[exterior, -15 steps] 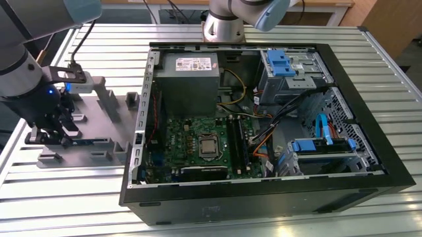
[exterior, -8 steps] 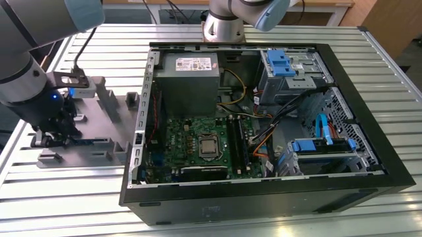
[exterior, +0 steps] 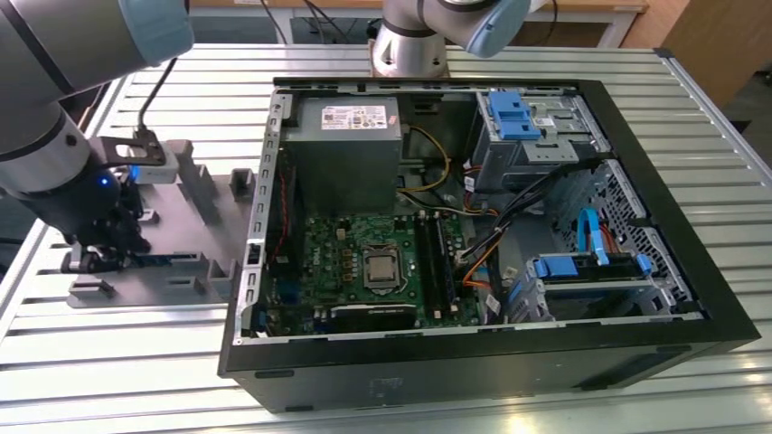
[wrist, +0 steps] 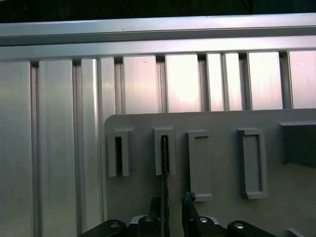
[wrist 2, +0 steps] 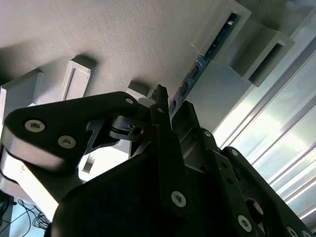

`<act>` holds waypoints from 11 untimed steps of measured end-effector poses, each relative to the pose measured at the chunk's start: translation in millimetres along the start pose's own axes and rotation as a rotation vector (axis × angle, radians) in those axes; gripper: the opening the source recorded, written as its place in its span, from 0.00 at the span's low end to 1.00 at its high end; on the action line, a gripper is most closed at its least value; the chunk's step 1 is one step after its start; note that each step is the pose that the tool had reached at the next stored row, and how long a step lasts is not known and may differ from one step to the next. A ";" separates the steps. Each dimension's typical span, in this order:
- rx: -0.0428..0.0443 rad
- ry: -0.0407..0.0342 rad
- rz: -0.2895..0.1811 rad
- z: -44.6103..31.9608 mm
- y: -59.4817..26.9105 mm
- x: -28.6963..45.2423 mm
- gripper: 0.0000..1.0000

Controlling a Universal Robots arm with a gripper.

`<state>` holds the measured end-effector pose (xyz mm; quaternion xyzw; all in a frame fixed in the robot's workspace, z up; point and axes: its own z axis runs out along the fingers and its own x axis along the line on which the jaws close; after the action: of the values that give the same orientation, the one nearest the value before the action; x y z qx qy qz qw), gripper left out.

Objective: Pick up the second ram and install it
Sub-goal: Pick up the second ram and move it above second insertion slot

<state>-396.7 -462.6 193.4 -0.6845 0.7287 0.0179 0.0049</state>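
Black hand [wrist: 171, 201], low over the grey fixture [wrist: 222, 212], has its fingers [wrist: 188, 203] slightly apart around the second ram [wrist: 164, 158], with a gap on one side. This ram stands on edge in a fixture slot, near the open computer case [exterior: 483, 366].

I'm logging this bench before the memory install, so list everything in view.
Thin blue-green circuit-board RAM stick: one, standing on edge in a fixture slot.
Grey plastic fixture plate with slotted blocks: one, on the table at the exterior view's left.
Open black computer case: one, mid-table.
Green motherboard: one, inside the case.
Grey metal power supply box: one, inside the case.
Blue plastic drive brackets: two, inside the case toward the exterior view's right.
Slatted silver metal table: one, under everything.
Grey robot arms: two, one over the fixture and one at the back of the table.
Black gripper: one, open, astride the stick.
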 end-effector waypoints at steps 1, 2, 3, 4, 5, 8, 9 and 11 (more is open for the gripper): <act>0.0002 -0.0001 0.000 0.7 -0.1 0.0 0.31; 0.0001 -0.0001 -0.001 1.4 -0.1 0.0 0.31; 0.0001 0.0000 -0.002 2.0 -0.1 0.1 0.31; 0.0002 0.0001 -0.003 2.5 0.0 0.1 0.31; 0.0002 0.0002 -0.005 2.8 0.0 0.1 0.31; 0.0003 0.0002 -0.006 3.4 -0.1 0.1 0.30; 0.0004 0.0002 -0.006 3.5 -0.1 0.1 0.30; 0.0004 0.0002 -0.006 3.7 -0.1 0.1 0.23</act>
<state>-396.7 -462.7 189.7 -0.6869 0.7266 0.0177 0.0051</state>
